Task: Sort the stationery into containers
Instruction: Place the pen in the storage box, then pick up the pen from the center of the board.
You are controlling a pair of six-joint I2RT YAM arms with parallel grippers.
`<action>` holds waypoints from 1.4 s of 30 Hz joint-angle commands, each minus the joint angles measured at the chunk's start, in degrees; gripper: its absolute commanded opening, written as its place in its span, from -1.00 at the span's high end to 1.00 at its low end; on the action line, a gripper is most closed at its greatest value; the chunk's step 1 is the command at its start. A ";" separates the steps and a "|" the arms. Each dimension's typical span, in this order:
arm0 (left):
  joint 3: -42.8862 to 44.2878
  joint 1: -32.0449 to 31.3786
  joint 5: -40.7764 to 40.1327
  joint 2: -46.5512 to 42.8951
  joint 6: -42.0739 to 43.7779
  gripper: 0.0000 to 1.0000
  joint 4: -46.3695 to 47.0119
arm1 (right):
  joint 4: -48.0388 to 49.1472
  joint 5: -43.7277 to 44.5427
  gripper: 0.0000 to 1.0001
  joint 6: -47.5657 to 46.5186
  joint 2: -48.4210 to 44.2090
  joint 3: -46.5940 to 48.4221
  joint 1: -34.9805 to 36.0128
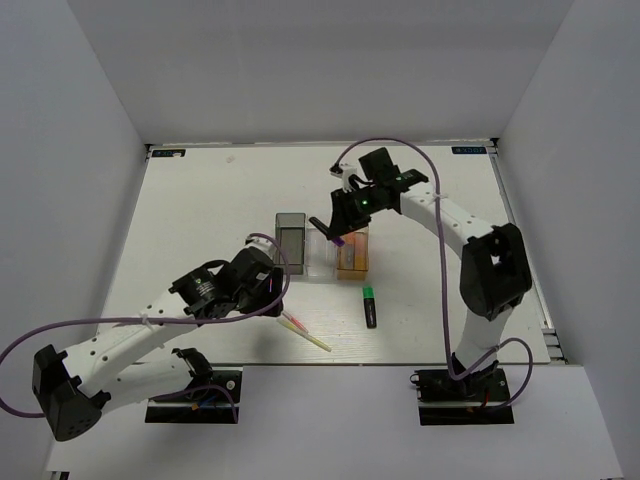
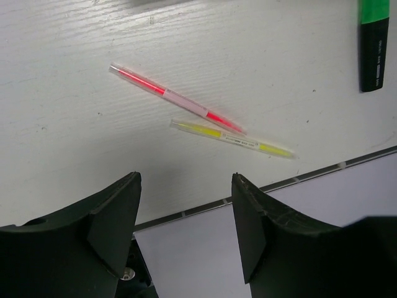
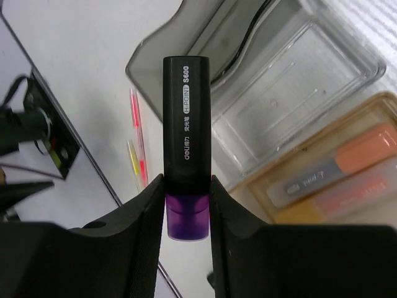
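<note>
Jaws of my right gripper (image 3: 186,186) clamp a stubby black highlighter with purple cap (image 3: 186,124), held over the joined row of small rectangular plastic bins (image 3: 347,56). My left gripper (image 2: 186,180) hangs unclenched above a thin pink pen (image 2: 173,99) and a thin yellow pen (image 2: 232,138) lying on the white table (image 2: 62,93).

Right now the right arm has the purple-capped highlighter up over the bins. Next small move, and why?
Probably ease the right gripper sideways until it is squarely over the orange bin, then lower. It is shut on the purple-capped highlighter, which seems to hang off toward the clear bin, and the orange bin holds an orange-capped highlighter, so like likely goes with like.
</note>
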 commanded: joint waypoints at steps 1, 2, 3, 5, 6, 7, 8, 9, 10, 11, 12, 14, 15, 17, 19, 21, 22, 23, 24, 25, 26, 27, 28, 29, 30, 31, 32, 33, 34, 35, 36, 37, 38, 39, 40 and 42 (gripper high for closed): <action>-0.79 -0.36 -1.54 -2.22 -1.52 -0.41 -0.28 | 8.61 3.47 1.00 14.22 1.92 4.70 0.85; -1.23 -0.36 -1.63 -2.48 -1.69 -0.41 -0.37 | 8.44 4.61 1.00 14.92 3.93 5.58 1.03; -1.41 -0.36 -1.80 -2.66 -1.61 -0.41 -0.28 | 8.62 4.79 1.00 15.01 4.29 6.11 1.20; -1.32 -0.36 -1.80 -2.31 -1.87 -0.41 -0.11 | 9.23 5.41 1.00 15.36 5.08 6.29 1.47; -1.41 -0.36 -1.80 -2.22 -1.78 -0.41 -0.19 | 9.49 5.41 1.00 15.54 6.48 6.20 1.55; -1.41 -0.28 -1.72 -1.79 -2.04 -0.41 -0.11 | 9.50 5.50 1.00 15.37 7.10 6.29 1.56; -1.41 -0.36 -1.72 -1.70 -1.96 -0.41 -0.02 | 9.50 5.59 0.98 15.36 8.50 6.46 1.56; -1.41 -0.36 -1.63 -1.61 -2.13 -0.41 0.16 | 9.50 5.50 0.94 15.54 8.95 6.73 1.73; -1.50 -0.36 -1.63 -1.35 -2.05 -0.41 0.33 | 9.15 5.93 0.91 15.19 9.48 6.90 1.64; -1.41 -0.36 -1.63 -1.17 -2.13 -0.41 0.42 | 9.15 6.29 0.89 14.58 10.44 7.16 1.64; -1.41 -0.36 -1.63 -1.25 -2.13 -0.41 0.42 | 8.88 6.29 0.85 14.31 10.62 7.17 1.64; -1.67 -0.36 -1.71 -1.17 -2.22 -0.41 0.51 | 8.09 6.81 0.83 13.00 11.33 7.78 1.73; -1.76 -0.36 -1.80 -1.34 -2.14 -0.41 0.68 | 7.83 6.99 0.77 12.90 11.42 7.78 1.64; -1.94 -0.36 -1.80 -1.25 -2.31 -0.41 0.86 | 7.48 7.52 0.71 11.94 11.42 7.52 1.73; -2.11 -0.36 -1.89 -1.17 -2.22 -0.41 1.04 | 6.86 7.61 0.50 11.68 11.50 7.43 1.73; -2.02 -0.28 -1.89 -1.17 -2.31 -0.41 0.77 | 6.60 7.78 0.35 11.24 11.50 7.52 1.64; -2.11 -0.36 -1.98 -1.17 -2.22 -0.41 1.03 | 6.42 7.70 0.25 11.15 11.42 7.52 1.56; -2.03 -0.28 -2.07 -1.25 -2.22 -0.41 0.78 | 6.25 7.26 0.17 10.80 10.98 7.35 1.56; -2.11 -0.36 -2.15 -1.17 -2.22 -0.41 1.38 | 6.25 7.00 0.11 10.79 10.80 7.17 1.73; -2.03 -0.36 -2.15 -1.17 -2.22 -0.41 0.69 | 6.25 6.38 0.06 10.62 10.19 7.17 1.56; -2.02 -0.28 -2.24 -1.17 -2.14 -0.41 0.86 | 6.25 6.12 0.04 10.27 9.49 6.65 1.64; -1.94 -0.27 -2.33 -0.99 -2.22 -0.41 0.77 | 5.98 6.11 0.04 10.44 9.13 6.55 1.73; -1.94 -0.36 -2.24 -1.17 -2.22 -0.41 0.77 | 6.07 6.03 0.01 10.01 8.52 6.29 1.73; -1.94 -0.36 -2.16 -0.91 -2.22 -0.41 0.95 | 5.98 5.94 0.00 9.83 7.30 5.59 1.73; -1.85 -0.36 -2.33 -0.82 -2.14 -0.41 0.78 | 5.98 6.11 0.00 9.65 7.55 5.50 1.82; -1.85 -0.36 -2.24 -0.73 -2.13 -0.41 0.77 | 5.98 6.29 0.00 9.30 6.68 5.24 1.56; -1.76 -0.36 -2.33 -0.81 -2.13 -0.41 0.86 | 5.81 6.38 0.00 8.43 5.63 4.89 1.64; -1.85 -0.36 -2.42 -0.55 -2.13 -0.41 0.77 | 5.11 7.60 0.11 6.59 4.40 4.53 1.64; -1.67 -0.36 -2.59 -0.46 -2.13 -0.36 0.77 | 4.41 8.13 0.26 5.53 3.69 4.62 1.73; -1.41 -0.28 -2.51 -0.38 -2.13 -0.25 0.60 | 3.44 8.74 0.60 2.91 1.07 3.40 1.73; -1.24 -0.36 -2.68 -0.11 -2.31 -0.15 0.42 | 4.04 13.19 0.75 -0.25 -2.70 2.08 1.82; -1.15 -0.28 -2.86 0.15 -2.40 -0.03 0.25 | 5.09 15.41 0.93 -2.02 -4.82 -2.02 1.82; -1.15 -0.27 -3.21 0.33 -3.01 0.26 0.33 | 8.41 19.61 1.00 -6.82 -13.46 -7.98 1.47; -1.23 -0.36 -3.30 0.41 -3.36 0.38 0.33 | 13.58 21.30 1.00 -7.39 -16.68 -15.08 1.64; -1.32 -0.19 -3.38 0.85 -3.54 0.48 0.25 | 15.89 26.10 1.00 -7.66 -19.32 -18.81 1.21; -1.58 0.25 -3.47 1.21 -5.37 0.55 0.51 | 19.51 27.64 0.25 -5.13 -29.15 -29.41 0.15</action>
